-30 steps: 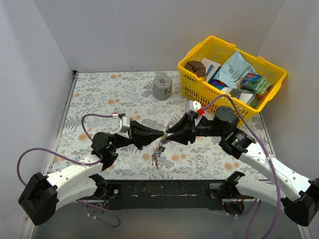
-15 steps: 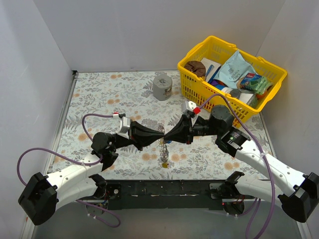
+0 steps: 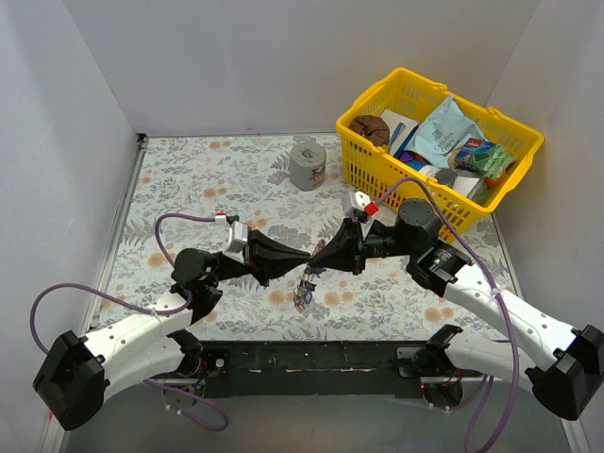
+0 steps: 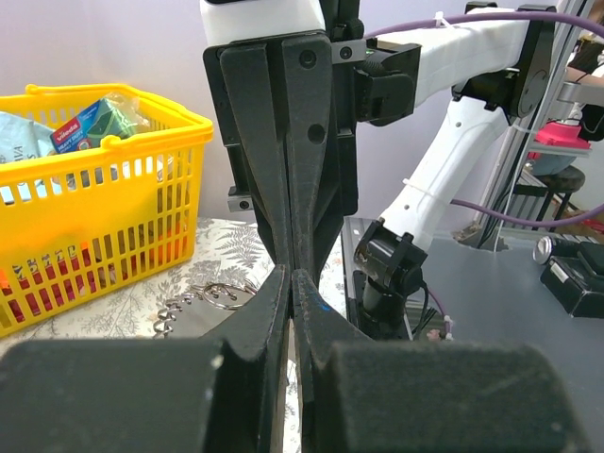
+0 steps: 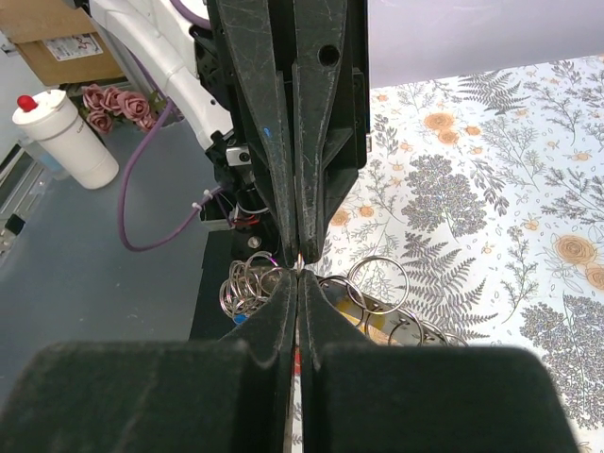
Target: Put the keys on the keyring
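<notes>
My left gripper [image 3: 304, 256] and right gripper [image 3: 319, 255] meet tip to tip above the middle of the table, both shut. A thin bit of metal [image 5: 299, 260] shows pinched where the tips meet; it looks like the keyring seen edge-on. A bunch of small wire rings [image 5: 253, 286] and keys hangs below the tips [image 3: 303, 289]. A yellow key head [image 5: 365, 311] and a blue bit [image 5: 240, 319] show among the rings. In the left wrist view my left fingertips [image 4: 279, 283] face the right gripper's fingers [image 4: 326, 142], with wire rings [image 4: 215, 294] to the left.
A grey toilet paper roll stands at the back middle. A yellow basket [image 3: 370, 176] full of packets sits at the back right, just behind the right arm. White walls close in the floral table [image 3: 189, 179] on the left, back and right.
The right gripper has closed against the left one. The hanging bunch of keys has swung, and now hangs slightly left below the tips.
</notes>
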### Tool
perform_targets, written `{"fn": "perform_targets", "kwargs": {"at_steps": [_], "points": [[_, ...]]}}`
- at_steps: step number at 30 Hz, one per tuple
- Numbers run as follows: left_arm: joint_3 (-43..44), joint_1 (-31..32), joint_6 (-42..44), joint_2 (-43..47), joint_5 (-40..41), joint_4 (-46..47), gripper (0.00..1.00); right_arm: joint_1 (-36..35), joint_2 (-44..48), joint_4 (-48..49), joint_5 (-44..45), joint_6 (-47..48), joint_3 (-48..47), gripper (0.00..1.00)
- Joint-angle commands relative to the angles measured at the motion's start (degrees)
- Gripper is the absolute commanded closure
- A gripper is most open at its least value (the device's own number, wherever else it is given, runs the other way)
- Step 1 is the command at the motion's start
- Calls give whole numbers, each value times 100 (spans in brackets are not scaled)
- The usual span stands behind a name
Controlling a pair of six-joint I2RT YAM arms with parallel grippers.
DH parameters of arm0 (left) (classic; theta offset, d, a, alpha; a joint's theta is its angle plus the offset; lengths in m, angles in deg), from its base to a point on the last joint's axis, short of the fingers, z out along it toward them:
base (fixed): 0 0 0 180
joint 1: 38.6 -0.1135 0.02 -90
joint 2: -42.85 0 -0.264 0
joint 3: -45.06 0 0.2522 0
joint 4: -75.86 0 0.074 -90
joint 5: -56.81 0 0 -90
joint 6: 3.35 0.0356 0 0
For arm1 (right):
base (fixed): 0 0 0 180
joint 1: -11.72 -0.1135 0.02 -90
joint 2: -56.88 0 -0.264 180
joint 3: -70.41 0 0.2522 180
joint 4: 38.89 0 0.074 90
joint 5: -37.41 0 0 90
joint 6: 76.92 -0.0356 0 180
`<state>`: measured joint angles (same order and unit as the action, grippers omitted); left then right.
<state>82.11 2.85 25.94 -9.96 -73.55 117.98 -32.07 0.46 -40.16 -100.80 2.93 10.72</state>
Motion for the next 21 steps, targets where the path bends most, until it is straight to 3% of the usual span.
{"fn": "perform_targets", "kwargs": {"at_steps": [1, 15, 21], "points": [[316, 21, 305, 210, -104, -489, 100, -24, -9, 9, -75, 163, -100, 99], [492, 21, 735, 430, -393, -1544, 99, -24, -70, -773, -22, 610, -232, 99], [782, 30, 1148, 465, -613, -2291, 79, -24, -272, -1705, 30, 1215, -636, 99]]}}
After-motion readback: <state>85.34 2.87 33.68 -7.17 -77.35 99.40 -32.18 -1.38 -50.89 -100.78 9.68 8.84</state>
